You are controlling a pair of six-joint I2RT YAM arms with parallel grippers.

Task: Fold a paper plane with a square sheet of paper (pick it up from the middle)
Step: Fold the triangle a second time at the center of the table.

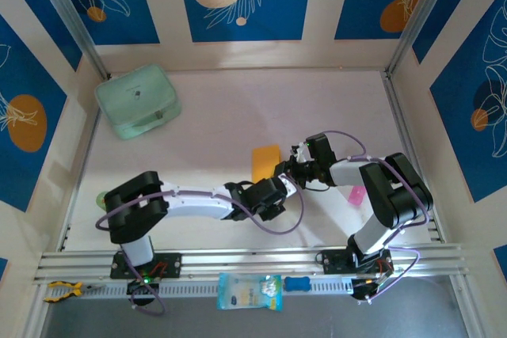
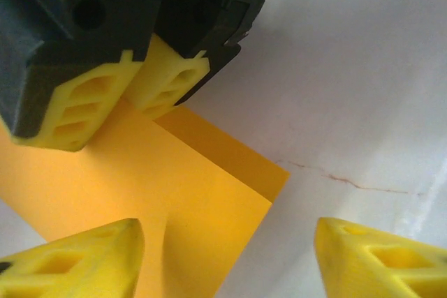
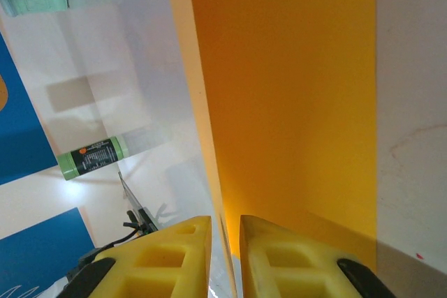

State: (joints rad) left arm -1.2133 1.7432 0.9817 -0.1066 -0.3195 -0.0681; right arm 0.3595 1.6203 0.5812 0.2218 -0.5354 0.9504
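The white desk (image 1: 238, 108) carries a mint-green case (image 1: 137, 100) at the upper left of the top view. The square sheet of paper (image 1: 266, 161), folded double, sits at centre. The right gripper (image 3: 223, 256) pinches its edge. The left gripper (image 2: 225, 246) stands open over its corner.

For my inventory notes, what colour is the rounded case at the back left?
The case is mint green, clearest in the top external view.
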